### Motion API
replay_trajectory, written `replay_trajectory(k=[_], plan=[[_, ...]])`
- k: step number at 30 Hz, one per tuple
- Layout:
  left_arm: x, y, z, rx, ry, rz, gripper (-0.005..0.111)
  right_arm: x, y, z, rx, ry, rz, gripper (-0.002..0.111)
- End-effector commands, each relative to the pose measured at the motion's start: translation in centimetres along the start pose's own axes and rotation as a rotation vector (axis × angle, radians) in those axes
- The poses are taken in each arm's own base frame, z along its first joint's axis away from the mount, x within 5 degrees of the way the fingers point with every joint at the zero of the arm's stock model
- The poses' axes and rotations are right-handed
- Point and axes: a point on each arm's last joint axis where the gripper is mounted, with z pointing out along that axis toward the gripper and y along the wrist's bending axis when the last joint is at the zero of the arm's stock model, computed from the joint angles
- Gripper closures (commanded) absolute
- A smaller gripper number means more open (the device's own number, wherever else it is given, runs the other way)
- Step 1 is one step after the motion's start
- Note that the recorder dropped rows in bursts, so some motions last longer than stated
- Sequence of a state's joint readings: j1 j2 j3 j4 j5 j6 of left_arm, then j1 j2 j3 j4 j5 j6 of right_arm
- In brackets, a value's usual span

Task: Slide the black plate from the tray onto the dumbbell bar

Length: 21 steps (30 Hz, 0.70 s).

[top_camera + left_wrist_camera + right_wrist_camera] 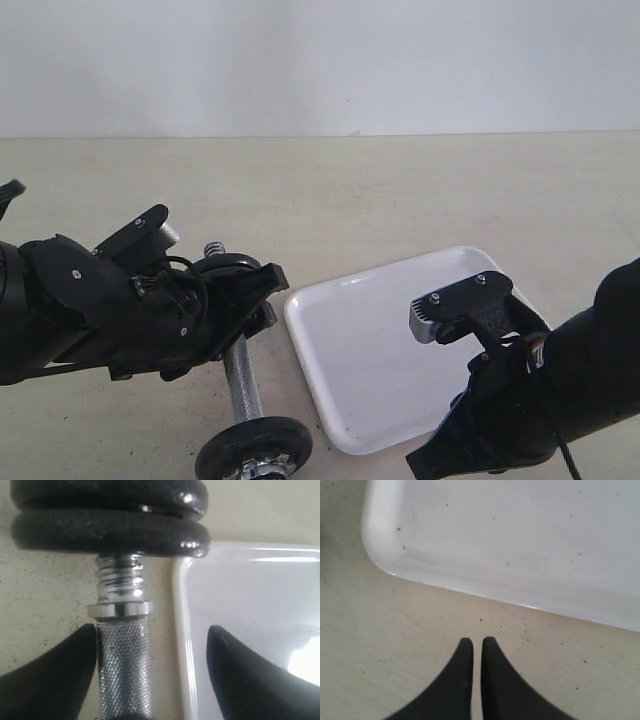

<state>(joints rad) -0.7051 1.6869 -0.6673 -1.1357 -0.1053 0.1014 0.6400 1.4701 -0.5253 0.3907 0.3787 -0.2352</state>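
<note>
The dumbbell bar (241, 375) lies on the table left of the white tray (370, 370), with one black disc (253, 445) on its near end. In the left wrist view its knurled chrome grip (122, 670) runs up past a collar (119, 609) and thread to two black discs side by side. The outer disc looks like the black plate (107, 495); the inner disc (107, 532) sits beside it. No disc lies on the tray. My left gripper (152, 630) is open. One finger is beside the grip, the other over the tray's edge (182, 630). My right gripper (476, 640) is shut and holds nothing.
The tray's rounded corner (380, 540) lies just beyond my right gripper, which hangs over beige tabletop (395, 645) at the tray's near side. My left arm (90, 310) hides part of the bar in the exterior view. A pale wall (320, 60) stands behind the table.
</note>
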Motion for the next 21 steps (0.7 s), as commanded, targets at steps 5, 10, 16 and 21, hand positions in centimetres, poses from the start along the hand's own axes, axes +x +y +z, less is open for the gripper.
replay_trajectory(k=[5,10,16,21], plan=[[0.2,0.0,-0.1,0.001,0.005,0.014,0.048,0.1,0.0,-0.1,0.0,-0.001,-0.008,0.108],[-0.2,-0.2,-0.5,0.012,-0.024,0.039,0.048,0.1,0.0,-0.1,0.0,-0.001,-0.008,0.108],[-1.5,-1.2,-2.8,0.081,-0.113,0.084,0.048,0.1,0.0,-0.1,0.0,-0.001,-0.01,0.108],[-2.2,-1.9,-4.7,0.132,-0.163,0.164,0.048,0.1,0.0,-0.1,-0.001,0.001,-0.01,0.108]])
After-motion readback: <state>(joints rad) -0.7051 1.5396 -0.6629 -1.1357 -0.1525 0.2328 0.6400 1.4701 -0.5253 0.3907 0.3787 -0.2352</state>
